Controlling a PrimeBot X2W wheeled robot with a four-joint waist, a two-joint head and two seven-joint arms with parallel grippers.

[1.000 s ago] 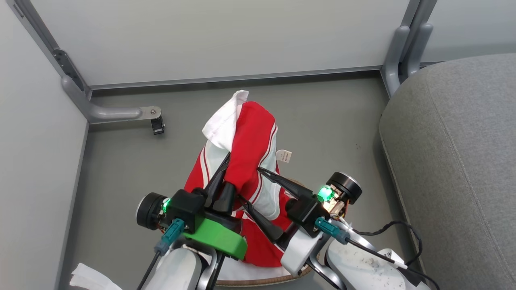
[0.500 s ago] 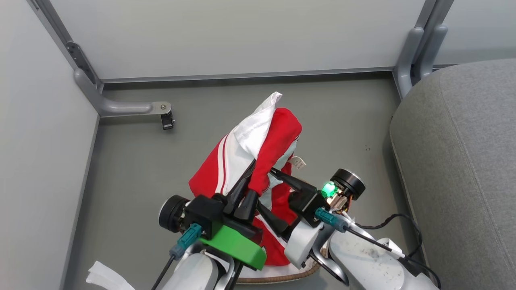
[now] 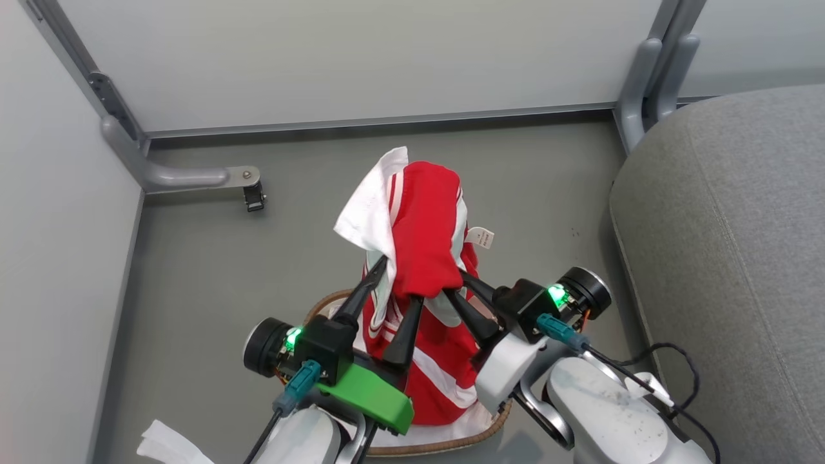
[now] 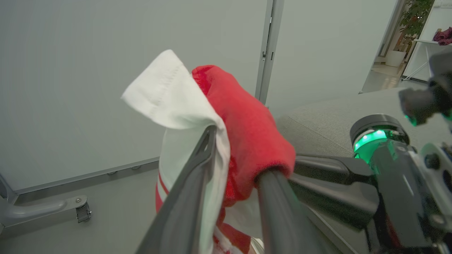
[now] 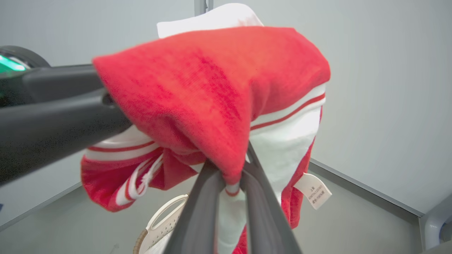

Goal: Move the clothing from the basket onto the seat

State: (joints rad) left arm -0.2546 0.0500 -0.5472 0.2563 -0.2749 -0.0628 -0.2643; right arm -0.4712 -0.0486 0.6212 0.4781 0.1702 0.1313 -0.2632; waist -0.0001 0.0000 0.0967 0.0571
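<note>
The clothing (image 3: 422,238), bright red with white panels and stripes, hangs bunched above the basket (image 3: 451,439), whose brown rim peeks out below my arms. My right gripper (image 3: 454,283) is shut on a red fold; in the right wrist view its fingertips (image 5: 231,169) pinch the fabric, with a basket handle (image 5: 166,215) below. My left gripper (image 3: 403,280) stands open, the cloth draped over and between its spread fingers (image 4: 208,141). The seat (image 3: 728,258), a large grey cushion, lies to the right and appears in the left wrist view behind the right gripper (image 4: 335,120).
Pale partition panels close off the back and left. A grey metal foot with a small caster (image 3: 248,193) lies on the floor at left, and a grey post (image 3: 635,84) stands by the seat. A white cloth scrap (image 3: 167,444) lies at lower left.
My right gripper has shut on the clothing and my left gripper's fingers have spread apart. The head camera has shifted slightly.
</note>
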